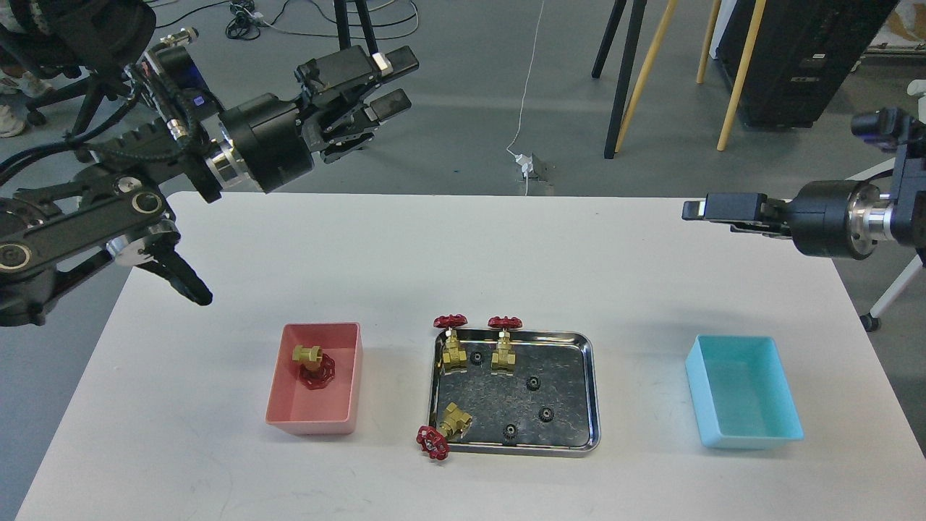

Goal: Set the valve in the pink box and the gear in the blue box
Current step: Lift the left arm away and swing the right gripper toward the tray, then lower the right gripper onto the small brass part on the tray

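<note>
One valve [312,365] lies in the pink box [311,421] at the front left. Three more valves are at the steel tray [592,394]: two upright at its back edge [450,341] [504,341], and one tipped over its front left corner [440,431]. Several tiny black gears [533,383] lie in the tray. The blue box [752,434] stands empty at the front right. My left gripper [394,83] is open and empty, raised high over the table's back left. My right gripper [698,210] hovers over the back right, seen edge-on.
The white table [217,470] carries the two boxes and the tray in a row near the front. Beyond its back edge are stand legs [347,79], wooden poles [640,79], floor cables and an office chair [94,87].
</note>
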`<state>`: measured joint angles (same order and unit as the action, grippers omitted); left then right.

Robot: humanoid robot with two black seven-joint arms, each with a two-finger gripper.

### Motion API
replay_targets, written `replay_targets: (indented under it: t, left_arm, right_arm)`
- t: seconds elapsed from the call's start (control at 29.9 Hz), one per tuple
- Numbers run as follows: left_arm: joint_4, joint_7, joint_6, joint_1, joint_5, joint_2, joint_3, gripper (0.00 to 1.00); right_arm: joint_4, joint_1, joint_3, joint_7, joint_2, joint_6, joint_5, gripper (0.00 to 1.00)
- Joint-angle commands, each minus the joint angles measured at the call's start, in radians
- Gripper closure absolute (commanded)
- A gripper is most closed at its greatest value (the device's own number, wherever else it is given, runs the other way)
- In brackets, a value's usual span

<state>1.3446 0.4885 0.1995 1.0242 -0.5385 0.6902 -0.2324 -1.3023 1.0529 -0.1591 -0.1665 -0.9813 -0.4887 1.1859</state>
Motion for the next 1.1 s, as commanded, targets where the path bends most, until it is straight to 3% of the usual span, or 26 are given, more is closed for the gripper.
replay_targets:
  t: [0.0,0.2,0.5,1.07]
  left_arm:
    - [-0.001,0.0,0.009,-0.097,0.04,-0.058,-0.123,0.21]
    - [-0.002,0.0,0.043,-0.2,0.041,-0.093,-0.223,0.21]
    - [-0.002,0.0,0.043,-0.225,0.041,-0.093,-0.228,0.21]
    - [-0.005,0.0,0.043,-0.242,0.041,-0.103,-0.228,0.21]
  right_arm:
    - [-0.003,-0.004,0.058,-0.001,0.001,0.0,0.081,0.01]
    - [-0.003,-0.059,0.113,-0.002,0.033,0.0,0.153,0.01]
    - [0.006,-0.152,0.125,-0.004,0.089,0.0,0.342,0.01]
    - [-0.046,-0.005,0.128,-0.008,0.16,0.0,0.34,0.01]
